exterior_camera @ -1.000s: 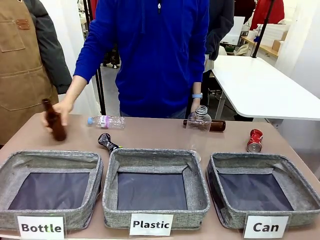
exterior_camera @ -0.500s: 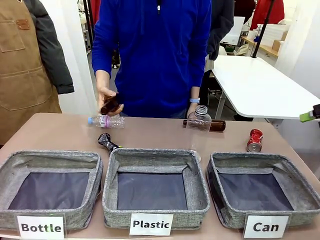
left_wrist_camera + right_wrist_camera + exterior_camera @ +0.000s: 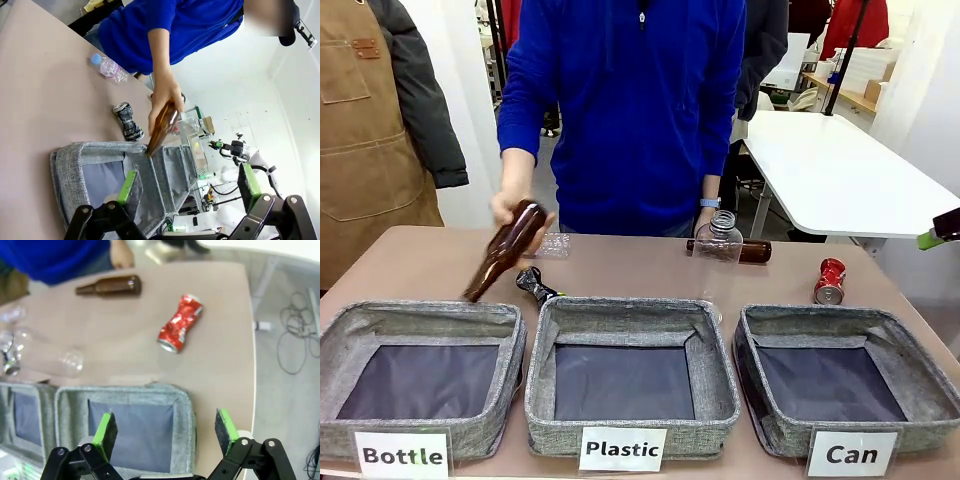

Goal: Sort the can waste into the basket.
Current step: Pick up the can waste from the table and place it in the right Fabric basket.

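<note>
held brown bottle [image 3: 505, 250] now tips binward; red can [image 3: 179, 323] lies diagonally ahead of your right pincer [image 3: 165, 427], wide open, empty.

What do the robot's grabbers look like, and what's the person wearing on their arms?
The left gripper and right gripper each have two black fingers with bright green pads, joined to black links with round bolts. The person wears long bright blue sleeves and a light blue wristband.
</note>
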`<move>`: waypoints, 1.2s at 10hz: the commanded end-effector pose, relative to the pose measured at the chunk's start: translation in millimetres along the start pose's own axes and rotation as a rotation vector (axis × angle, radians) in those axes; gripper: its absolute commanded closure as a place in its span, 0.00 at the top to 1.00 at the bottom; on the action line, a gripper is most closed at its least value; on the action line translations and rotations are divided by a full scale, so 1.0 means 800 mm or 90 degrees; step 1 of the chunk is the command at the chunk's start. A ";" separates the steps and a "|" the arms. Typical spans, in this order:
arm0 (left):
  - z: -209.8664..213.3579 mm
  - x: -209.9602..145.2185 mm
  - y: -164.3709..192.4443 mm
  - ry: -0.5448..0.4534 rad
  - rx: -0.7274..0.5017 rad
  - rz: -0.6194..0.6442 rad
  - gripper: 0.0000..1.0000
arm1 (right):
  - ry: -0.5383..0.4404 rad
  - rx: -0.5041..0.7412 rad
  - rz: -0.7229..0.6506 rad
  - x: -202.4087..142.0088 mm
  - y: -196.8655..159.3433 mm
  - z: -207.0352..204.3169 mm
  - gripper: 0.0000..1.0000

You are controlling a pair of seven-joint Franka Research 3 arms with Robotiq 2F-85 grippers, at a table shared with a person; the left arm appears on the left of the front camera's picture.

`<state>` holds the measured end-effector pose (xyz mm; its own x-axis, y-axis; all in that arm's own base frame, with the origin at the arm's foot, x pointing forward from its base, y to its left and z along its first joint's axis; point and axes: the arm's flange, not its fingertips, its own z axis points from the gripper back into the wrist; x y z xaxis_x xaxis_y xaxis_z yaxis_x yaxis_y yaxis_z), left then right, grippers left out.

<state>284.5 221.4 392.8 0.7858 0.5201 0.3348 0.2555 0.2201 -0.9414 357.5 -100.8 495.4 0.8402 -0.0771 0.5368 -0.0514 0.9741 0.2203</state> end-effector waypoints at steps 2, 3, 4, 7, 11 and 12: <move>0.003 -0.002 -0.001 0.006 -0.005 -0.014 1.00 | 0.054 -0.098 0.018 0.023 0.028 -0.004 1.00; 0.003 -0.002 -0.001 0.006 -0.005 -0.014 1.00 | 0.099 -0.109 0.030 0.052 0.029 -0.019 1.00; 0.003 -0.002 -0.001 0.006 -0.005 -0.014 1.00 | 0.141 -0.117 0.020 0.083 0.027 -0.038 1.00; 0.049 0.012 -0.006 0.018 0.066 -0.050 1.00 | 0.214 -0.097 0.002 0.149 0.023 -0.099 1.00; 0.137 0.019 -0.004 0.010 0.050 -0.028 1.00 | 0.321 -0.143 -0.058 0.198 0.000 -0.196 1.00; 0.133 0.017 0.005 0.013 0.048 -0.017 1.00 | 0.341 -0.124 -0.058 0.203 -0.007 -0.221 1.00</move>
<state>229.2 318.9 407.3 0.7780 0.5128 0.3630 0.2132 0.3279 -0.9203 570.0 -82.0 435.7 0.9943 -0.0809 0.0693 0.0771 0.9955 0.0557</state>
